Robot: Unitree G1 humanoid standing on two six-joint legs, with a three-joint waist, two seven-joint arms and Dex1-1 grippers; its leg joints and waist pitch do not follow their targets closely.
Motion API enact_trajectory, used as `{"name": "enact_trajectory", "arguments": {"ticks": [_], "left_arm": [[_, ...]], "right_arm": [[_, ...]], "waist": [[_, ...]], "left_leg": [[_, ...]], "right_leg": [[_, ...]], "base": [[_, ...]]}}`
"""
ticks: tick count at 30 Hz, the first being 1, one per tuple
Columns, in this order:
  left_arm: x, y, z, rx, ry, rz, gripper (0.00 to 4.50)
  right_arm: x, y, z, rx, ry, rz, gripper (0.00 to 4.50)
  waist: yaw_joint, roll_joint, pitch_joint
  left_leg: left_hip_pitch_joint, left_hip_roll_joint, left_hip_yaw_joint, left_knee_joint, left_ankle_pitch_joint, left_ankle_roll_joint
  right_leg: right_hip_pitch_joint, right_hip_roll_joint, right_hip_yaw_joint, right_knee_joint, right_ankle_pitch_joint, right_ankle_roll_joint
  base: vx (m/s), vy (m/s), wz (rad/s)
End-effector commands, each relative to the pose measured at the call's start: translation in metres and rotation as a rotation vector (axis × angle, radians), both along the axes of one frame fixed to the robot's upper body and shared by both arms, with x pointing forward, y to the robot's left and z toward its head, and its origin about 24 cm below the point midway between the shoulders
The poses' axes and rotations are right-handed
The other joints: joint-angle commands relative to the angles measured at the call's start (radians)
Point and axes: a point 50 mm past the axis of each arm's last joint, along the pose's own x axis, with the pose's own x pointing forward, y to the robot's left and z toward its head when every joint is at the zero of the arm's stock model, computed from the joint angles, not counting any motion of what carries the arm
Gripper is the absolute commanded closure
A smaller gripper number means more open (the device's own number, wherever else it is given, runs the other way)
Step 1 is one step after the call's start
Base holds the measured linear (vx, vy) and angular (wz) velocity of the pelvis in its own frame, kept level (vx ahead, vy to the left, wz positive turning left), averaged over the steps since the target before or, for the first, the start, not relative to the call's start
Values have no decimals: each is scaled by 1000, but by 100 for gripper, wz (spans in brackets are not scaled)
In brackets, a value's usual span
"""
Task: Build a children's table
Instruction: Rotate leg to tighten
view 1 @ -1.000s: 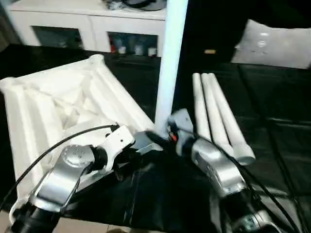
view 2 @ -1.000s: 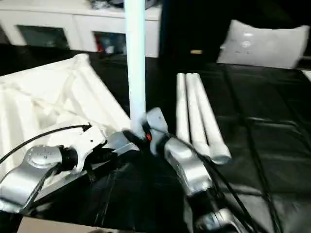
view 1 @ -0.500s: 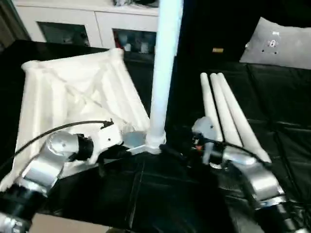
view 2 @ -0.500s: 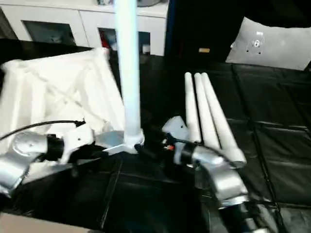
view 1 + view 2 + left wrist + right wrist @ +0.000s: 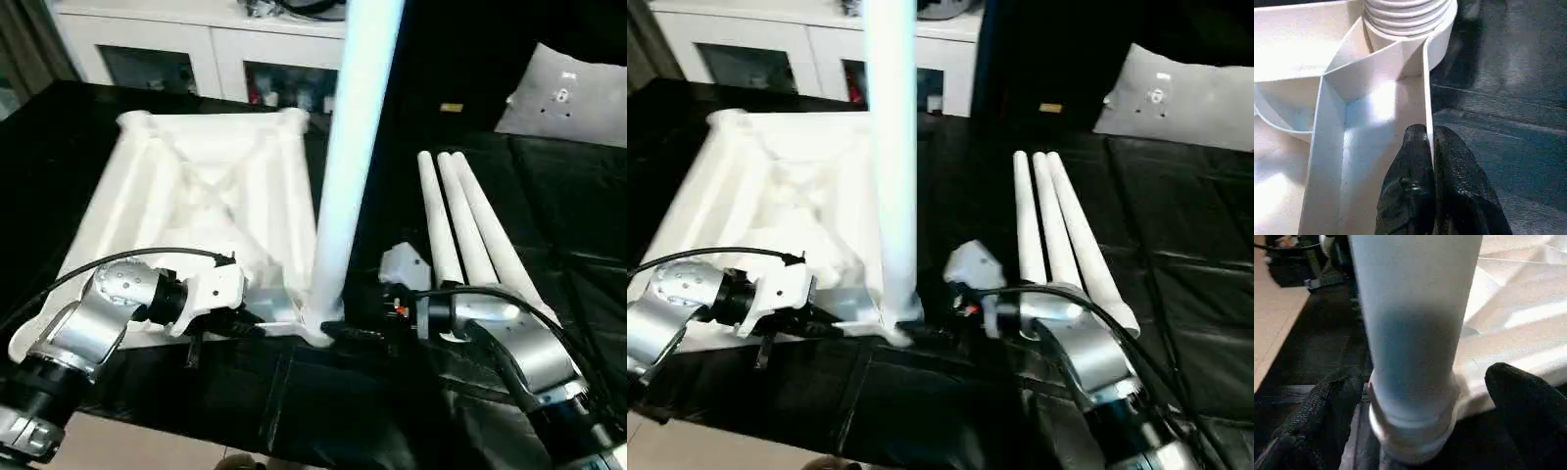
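Standing leg [image 5: 348,166] top cut off by frame.

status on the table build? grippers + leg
Left gripper shut on tabletop rim. Right gripper open around upright leg, seated in corner socket. Three spare legs lying right. Nothing blocking.

A white cabinet [image 5: 211,44] with glass doors stands at the far side — a pale cushion [image 5: 578,93] lies far right on black sheeting [image 5: 568,196].

Black mat [image 5: 549,215]: tabletop [image 5: 196,196], three loose legs [image 5: 465,230].
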Motion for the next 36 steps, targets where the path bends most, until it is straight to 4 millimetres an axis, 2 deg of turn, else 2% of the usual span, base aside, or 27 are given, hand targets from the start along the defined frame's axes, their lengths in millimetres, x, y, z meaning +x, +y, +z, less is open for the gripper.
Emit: {"name": "enact_trajectory", "arguments": {"ticks": [1,3,11,19,22,24,28,29,30,31,32,34,36], "left_arm": [[-1,-10,0,20,0,-93,450],[1,-11,-1,28,-4,-107,450],[3,-11,-2,46,6,-128,450],[3,-9,-4,54,20,-129,450],[2,-7,-5,59,27,-123,450],[2,-7,-5,57,31,-117,450],[2,-6,-6,41,34,-87,450],[2,-7,-5,29,33,-70,450],[2,-7,-5,20,27,-50,450],[4,-8,-4,-17,7,61,450],[5,-8,-3,-18,6,66,450],[6,-9,-3,-37,-5,127,450],[4,-13,-1,-79,-15,196,450]], "right_arm": [[-2,1,0,-23,18,47,4],[0,3,-2,-30,35,44,21],[3,3,-4,-31,79,45,90],[2,1,-6,-21,119,57,166],[2,2,-7,-11,135,55,173],[1,3,-9,-5,146,55,176],[-2,5,-12,2,166,55,177],[-4,5,-13,3,171,54,177],[-5,6,-14,9,176,44,177],[-10,11,-19,33,179,-19,177],[-11,11,-19,34,178,-22,178],[-12,14,-22,48,176,-71,178],[-14,20,-27,64,176,-154,183]], "waist": [[-3,11,-71],[-1,13,-70],[-1,9,-69],[0,9,-72],[1,5,-70],[2,7,-70],[-1,6,-68],[-1,9,-66],[-1,8,-66],[-2,12,-62],[-2,10,-62],[-5,9,-58],[-10,9,-54]], "left_leg": [[5,59,-13,-67,-87,41],[3,58,-14,-67,-96,38],[2,57,-15,-66,-123,20],[1,58,-16,-64,-107,23],[2,57,-15,-64,-114,23],[2,57,-15,-64,-120,20],[2,57,-16,-65,-118,21],[2,57,-16,-65,-121,19],[1,57,-16,-65,-123,20],[0,60,-16,-68,-128,14],[2,62,-16,-68,-129,12],[3,57,-17,-71,-156,11],[4,53,-19,-74,-196,6]], "right_leg": [[57,-89,61,-52,-126,-226],[58,-90,60,-53,-138,-224],[58,-90,61,-58,-204,-204],[58,-90,60,-53,-182,-211],[57,-90,60,-55,-200,-207],[57,-91,60,-58,-225,-200],[55,-89,59,-57,-221,-199],[55,-90,60,-57,-222,-200],[55,-90,60,-58,-224,-199],[54,-93,62,-58,-229,-197],[52,-92,62,-59,-226,-197],[50,-89,61,-64,-268,-189],[50,-89,59,-74,-364,-162]], "base": [[0,0,0],[0,0,0],[0,0,0],[0,0,0],[0,0,0],[0,0,0],[0,0,0],[0,0,0],[0,0,0],[0,0,0],[0,0,0],[0,0,0],[0,0,0]]}}
